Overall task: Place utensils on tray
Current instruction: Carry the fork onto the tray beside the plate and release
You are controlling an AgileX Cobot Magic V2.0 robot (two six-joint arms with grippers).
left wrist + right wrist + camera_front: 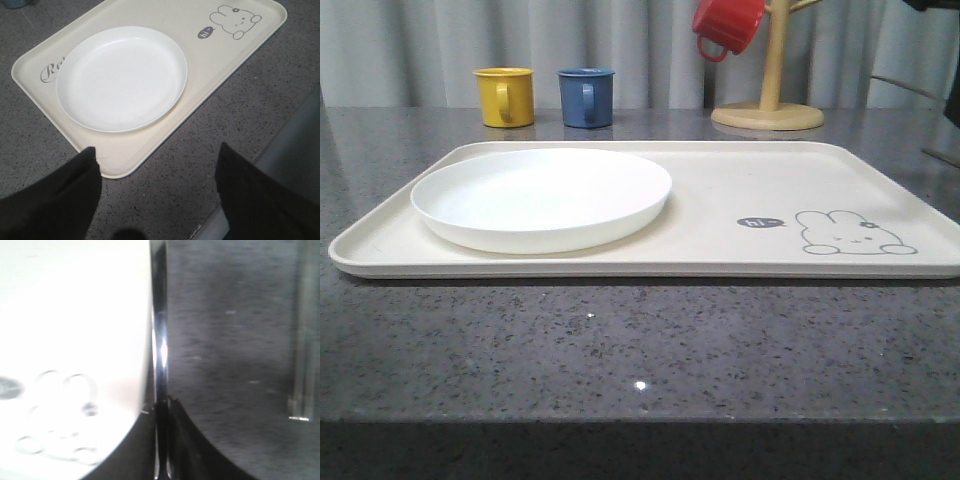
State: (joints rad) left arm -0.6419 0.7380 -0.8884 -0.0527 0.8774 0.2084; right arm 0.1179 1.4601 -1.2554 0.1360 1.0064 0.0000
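The cream tray (720, 200) lies across the middle of the dark table, with the white plate (540, 195) on its left half. In the left wrist view, my left gripper (157, 150) hangs open and empty over bare table, just off the tray's (125, 155) near corner, with the plate (120, 77) beyond. My right gripper (162, 405) is shut on a slim shiny metal utensil (161, 340) that runs along the tray's (75, 315) edge beside the rabbit drawing. Its working end is out of view. A flat pale metal strip, seemingly chopsticks (301, 390), lies on the table nearby.
Behind the tray stand a yellow cup (505, 96) and a blue cup (586, 96). A red cup (728, 25) hangs on the wooden mug tree (770, 100) at the back right. Bare stone tabletop (640, 350) runs along the front.
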